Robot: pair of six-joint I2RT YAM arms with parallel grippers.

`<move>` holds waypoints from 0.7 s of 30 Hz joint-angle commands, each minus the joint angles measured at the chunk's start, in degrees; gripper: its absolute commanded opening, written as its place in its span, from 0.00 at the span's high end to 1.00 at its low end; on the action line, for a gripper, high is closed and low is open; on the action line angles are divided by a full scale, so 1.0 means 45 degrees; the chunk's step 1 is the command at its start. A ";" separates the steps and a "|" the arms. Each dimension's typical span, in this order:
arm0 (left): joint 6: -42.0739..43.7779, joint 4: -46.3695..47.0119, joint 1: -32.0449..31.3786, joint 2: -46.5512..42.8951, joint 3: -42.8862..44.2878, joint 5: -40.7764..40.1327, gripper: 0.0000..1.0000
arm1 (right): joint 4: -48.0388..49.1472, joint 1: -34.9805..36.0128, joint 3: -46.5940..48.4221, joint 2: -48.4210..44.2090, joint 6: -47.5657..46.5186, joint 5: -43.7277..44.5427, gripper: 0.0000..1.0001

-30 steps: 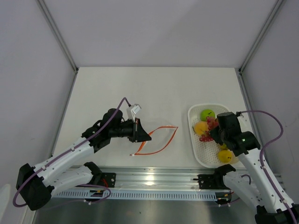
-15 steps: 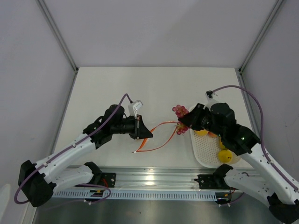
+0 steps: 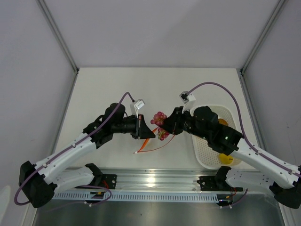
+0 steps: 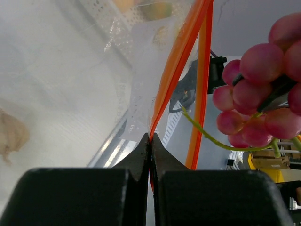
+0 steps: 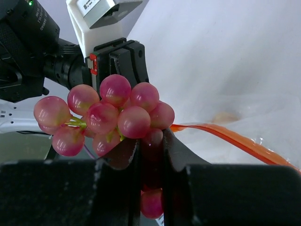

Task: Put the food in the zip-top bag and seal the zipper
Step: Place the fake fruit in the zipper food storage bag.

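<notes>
Yellow fruit (image 3: 226, 159) partly behind right arm (image 3: 235, 143)

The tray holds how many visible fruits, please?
2: an orange one at the tray's far end, a yellow one near its front; the right arm may hide others.

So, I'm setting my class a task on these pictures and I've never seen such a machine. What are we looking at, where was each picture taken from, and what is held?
These are two robot arms bolted to a table. One picture looks down from above; the other two come from cameras on each wrist. The left gripper is shut on a clear bag at its orange strip. The right gripper holds a bunch of red grapes close to the bag's mouth. A white tray with yellow fruit lies on the right.
</notes>
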 commanded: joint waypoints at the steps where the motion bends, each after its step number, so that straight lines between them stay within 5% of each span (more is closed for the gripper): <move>1: -0.0304 -0.0108 0.0135 -0.0339 0.0769 0.0373 1.00 | 0.1622 0.0461 -0.0400 -0.0234 -0.0653 0.1078 0.97; 12: -0.1573 0.0575 0.0252 -0.0320 0.1004 0.1194 0.99 | 0.2833 0.2531 -0.1984 -0.0684 -0.2098 0.4145 0.89; 15: -0.1690 0.0575 0.0369 -0.0359 0.1083 0.1096 0.99 | 0.3049 0.2864 -0.2393 -0.1073 -0.2138 0.4672 0.80; 21: -0.2003 0.0848 0.0448 -0.0613 0.0985 0.1153 0.99 | 0.2132 0.2924 -0.2513 -0.1368 -0.1884 0.5260 0.45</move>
